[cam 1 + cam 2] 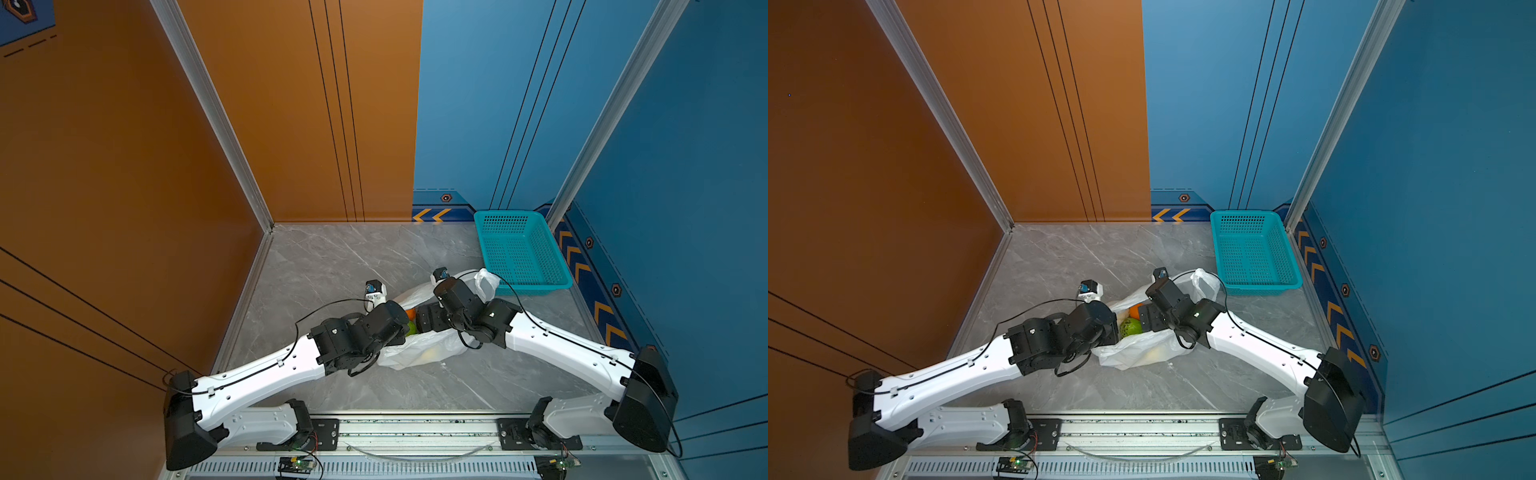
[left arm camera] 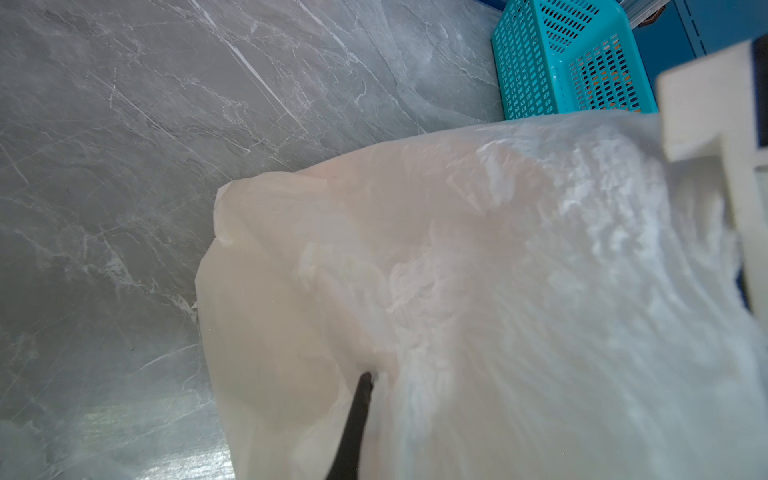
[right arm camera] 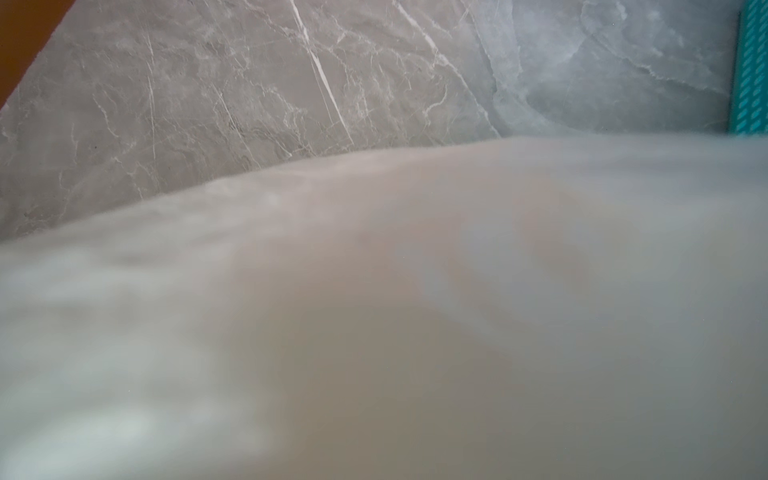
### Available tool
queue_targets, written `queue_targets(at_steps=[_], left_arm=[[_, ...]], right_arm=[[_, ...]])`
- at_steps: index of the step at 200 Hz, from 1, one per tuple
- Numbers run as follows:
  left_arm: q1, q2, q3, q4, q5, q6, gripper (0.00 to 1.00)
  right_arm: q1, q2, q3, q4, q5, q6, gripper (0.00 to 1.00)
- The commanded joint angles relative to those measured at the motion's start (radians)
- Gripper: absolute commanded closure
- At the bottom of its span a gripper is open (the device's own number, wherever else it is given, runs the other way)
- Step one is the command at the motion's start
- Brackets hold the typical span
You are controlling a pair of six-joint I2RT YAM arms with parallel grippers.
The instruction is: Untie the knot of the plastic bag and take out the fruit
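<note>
Though masked by its own black wrist in both top views, find the left gripper from the left wrist camera: jaws closed, pinching a fold of the plastic bag, film drawn taut toward one dark finger. Lying mid-table on the grey marble tabletop, that bag, mouth gaping between the two wrists. Inside the gap, the fruit: an orange one and a bright green one side by side, something yellow dim through the plastic. At the mouth, just beside the orange one, the right gripper, fingers hidden under its wrist; cannot tell whether open or holding anything. From the right wrist camera, only blurred bag film close against the lens, marble beyond. Near the bag's far end, the teal basket, in the corner by the blue wall; orange wall on the opposite side.
</note>
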State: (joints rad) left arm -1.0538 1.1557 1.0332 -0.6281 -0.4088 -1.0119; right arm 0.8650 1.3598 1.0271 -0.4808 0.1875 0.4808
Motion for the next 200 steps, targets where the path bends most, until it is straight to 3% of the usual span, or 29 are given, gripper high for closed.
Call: queue_targets(at_steps=[1, 33, 84, 133, 174, 200], left_arm=[[0.003, -0.001, 0.024, -0.001, -0.033, -0.018, 1.0], [0.01, -0.018, 0.004, -0.002, -0.052, -0.04, 1.0], [0.034, -0.06, -0.089, -0.022, -0.062, -0.105, 1.0], [0.026, -0.028, -0.05, -0.021, -0.025, -0.076, 1.0], [0.02, -0.026, -0.012, -0.018, -0.036, -0.049, 1.0], [0.017, -0.012, 0.025, -0.018, -0.019, -0.034, 1.0]], right_arm=[[0.046, -0.025, -0.065, -0.029, 0.051, 0.075, 0.0], [0.158, -0.112, -0.171, -0.089, 0.157, 0.152, 0.0], [0.26, -0.277, -0.389, -0.127, 0.183, 0.249, 0.0], [0.314, -0.375, -0.339, -0.09, 0.132, 0.074, 0.0], [0.35, -0.283, -0.306, -0.031, -0.004, -0.043, 0.0], [0.373, -0.193, -0.275, -0.024, -0.011, -0.103, 0.0]])
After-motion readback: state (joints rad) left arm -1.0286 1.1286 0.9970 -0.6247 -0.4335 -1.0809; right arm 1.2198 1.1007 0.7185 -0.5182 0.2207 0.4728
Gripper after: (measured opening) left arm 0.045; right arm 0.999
